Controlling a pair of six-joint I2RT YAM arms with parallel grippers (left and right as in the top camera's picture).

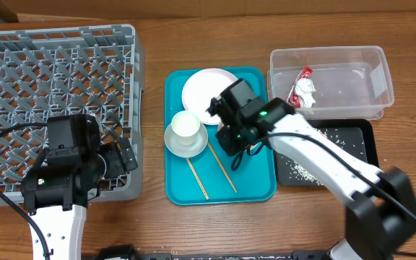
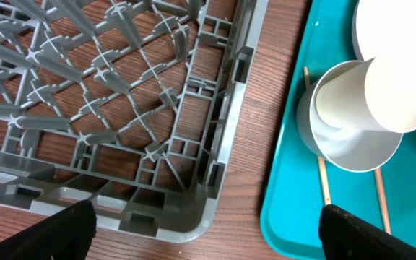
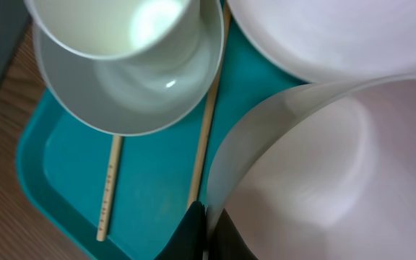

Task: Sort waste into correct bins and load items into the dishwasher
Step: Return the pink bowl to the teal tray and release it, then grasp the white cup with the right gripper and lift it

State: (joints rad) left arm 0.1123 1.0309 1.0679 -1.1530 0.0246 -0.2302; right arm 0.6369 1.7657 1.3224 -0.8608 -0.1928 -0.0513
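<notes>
Pinching the rim of the small dish (image 3: 316, 166), the right fingers (image 3: 192, 235) hold it over the teal tray (image 3: 150, 195), close to the cup (image 3: 114, 25) nested in the bowl (image 3: 128, 101) and beside a chopstick (image 3: 204, 130). On so narrow a grip the dish may pivot or slip, and a careless swing could clip the cup. The left fingers (image 2: 56, 235) are spread wide at the dish rack (image 2: 121, 108) corner, holding nothing. Only the right wrist view shows the pinch. Overhead the arm hides it, but that view shows the wrapper (image 1: 303, 90) in the clear tub (image 1: 381, 68) and rice (image 1: 302, 172) on the black tray (image 1: 363, 148).
</notes>
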